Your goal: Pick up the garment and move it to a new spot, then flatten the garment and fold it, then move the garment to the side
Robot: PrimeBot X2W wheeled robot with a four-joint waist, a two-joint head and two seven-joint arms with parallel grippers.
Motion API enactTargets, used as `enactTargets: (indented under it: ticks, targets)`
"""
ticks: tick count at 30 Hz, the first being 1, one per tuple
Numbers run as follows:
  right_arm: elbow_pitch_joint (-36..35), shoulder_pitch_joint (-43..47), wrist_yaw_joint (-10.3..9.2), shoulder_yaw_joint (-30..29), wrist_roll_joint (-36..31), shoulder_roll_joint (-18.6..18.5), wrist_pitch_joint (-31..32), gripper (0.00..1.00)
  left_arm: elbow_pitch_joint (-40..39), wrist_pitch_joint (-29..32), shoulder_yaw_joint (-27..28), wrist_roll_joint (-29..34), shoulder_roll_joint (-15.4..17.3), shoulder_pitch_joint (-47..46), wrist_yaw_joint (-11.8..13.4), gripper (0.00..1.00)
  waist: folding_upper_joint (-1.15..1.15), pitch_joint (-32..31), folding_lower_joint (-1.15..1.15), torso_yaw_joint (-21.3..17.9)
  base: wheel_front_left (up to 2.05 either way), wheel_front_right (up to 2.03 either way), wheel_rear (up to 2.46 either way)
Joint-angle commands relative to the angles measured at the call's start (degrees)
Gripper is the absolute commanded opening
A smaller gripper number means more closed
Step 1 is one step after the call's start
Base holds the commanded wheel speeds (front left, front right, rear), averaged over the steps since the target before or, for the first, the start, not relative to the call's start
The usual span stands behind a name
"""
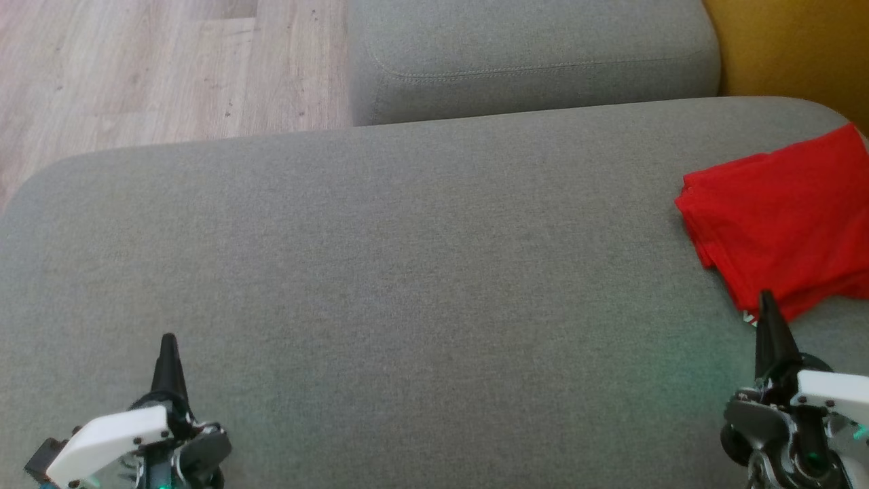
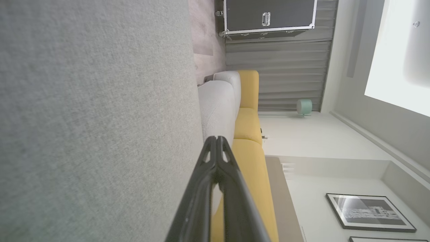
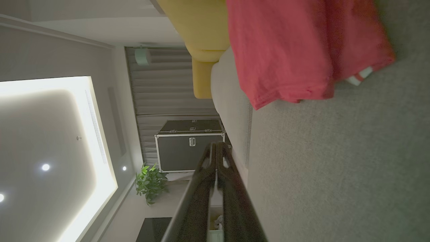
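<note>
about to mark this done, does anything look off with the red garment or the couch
Nothing much. The red garment lies folded near the right end of the grey couch cushion, edges slightly uneven, with a small white tag poking out at its near corner.

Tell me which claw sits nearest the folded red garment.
The right claw, its tip by the folded red cloth garment's near edge; the left claw is far across the grey fabric cushion.
</note>
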Motion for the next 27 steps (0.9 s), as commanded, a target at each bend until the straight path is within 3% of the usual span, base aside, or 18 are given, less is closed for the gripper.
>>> enactTargets:
  ticks: [1, 27]
  targets:
    - [-1.77, -3.7, -0.04, 0.97, 1.06, -0.27, 0.41, 0.0, -1.6, 0.45, 2.35, -0.81, 0.61, -3.26, -0.44, 0.0, 0.0, 0.0, 0.0, 0.0, 0.0, 0.0, 0.0]
    - [-1.74, -3.74, -0.04, 0.45, 0.63, 0.09, 0.83, 0.0, -1.57, 0.89, 2.91, -0.35, 0.22, -3.31, -0.44, 0.0, 0.0, 0.0, 0.0, 0.0, 0.0, 0.0, 0.0]
